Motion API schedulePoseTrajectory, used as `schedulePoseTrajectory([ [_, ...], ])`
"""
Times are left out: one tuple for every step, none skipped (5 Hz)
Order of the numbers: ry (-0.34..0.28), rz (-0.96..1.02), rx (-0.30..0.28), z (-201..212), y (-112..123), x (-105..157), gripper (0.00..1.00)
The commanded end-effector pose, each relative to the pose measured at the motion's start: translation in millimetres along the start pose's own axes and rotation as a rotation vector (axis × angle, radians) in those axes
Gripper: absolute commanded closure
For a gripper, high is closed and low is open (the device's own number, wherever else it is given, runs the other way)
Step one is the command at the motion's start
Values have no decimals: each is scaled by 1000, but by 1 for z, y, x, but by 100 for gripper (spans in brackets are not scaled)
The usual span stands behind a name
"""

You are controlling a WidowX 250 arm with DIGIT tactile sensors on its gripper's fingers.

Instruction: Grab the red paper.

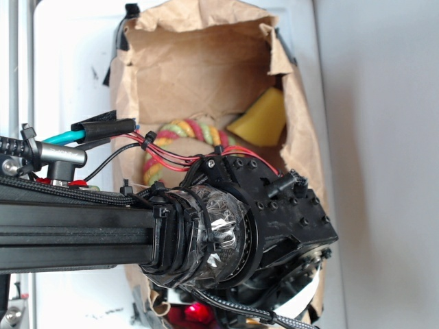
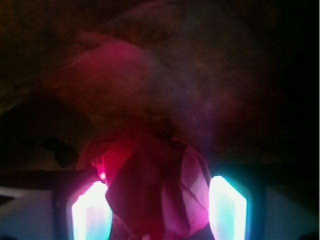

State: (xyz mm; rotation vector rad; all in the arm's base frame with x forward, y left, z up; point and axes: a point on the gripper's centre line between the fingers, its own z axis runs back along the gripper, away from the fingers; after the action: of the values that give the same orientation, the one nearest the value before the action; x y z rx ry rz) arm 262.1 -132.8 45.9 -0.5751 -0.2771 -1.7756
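The red paper (image 2: 155,195) is a creased red wad that fills the space between my two glowing fingertips in the wrist view. My gripper (image 2: 159,212) is shut on it. The left fingertip (image 2: 92,215) presses its edge and the right fingertip (image 2: 227,210) sits against its pink fold. In the exterior view the gripper (image 1: 226,301) is low inside the brown paper bag (image 1: 199,62), mostly hidden by the arm's black wrist. A bit of the red paper (image 1: 195,314) shows beneath it at the bottom edge.
Farther inside the bag lie a red, yellow and green twisted rope toy (image 1: 185,133) and a yellow wedge block (image 1: 260,118). The bag's crumpled walls (image 1: 302,144) close in on both sides. The arm's black beam (image 1: 75,229) crosses from the left.
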Motion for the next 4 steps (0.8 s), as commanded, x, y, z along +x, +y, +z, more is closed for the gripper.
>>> schedulePoseTrajectory([
  [16,-69,55,10,-8,30,100],
  [52,-13,135,24,-10,22,100],
  [103,129,313,61,-20,11,100],
  [157,313,472,92,-32,2,100],
])
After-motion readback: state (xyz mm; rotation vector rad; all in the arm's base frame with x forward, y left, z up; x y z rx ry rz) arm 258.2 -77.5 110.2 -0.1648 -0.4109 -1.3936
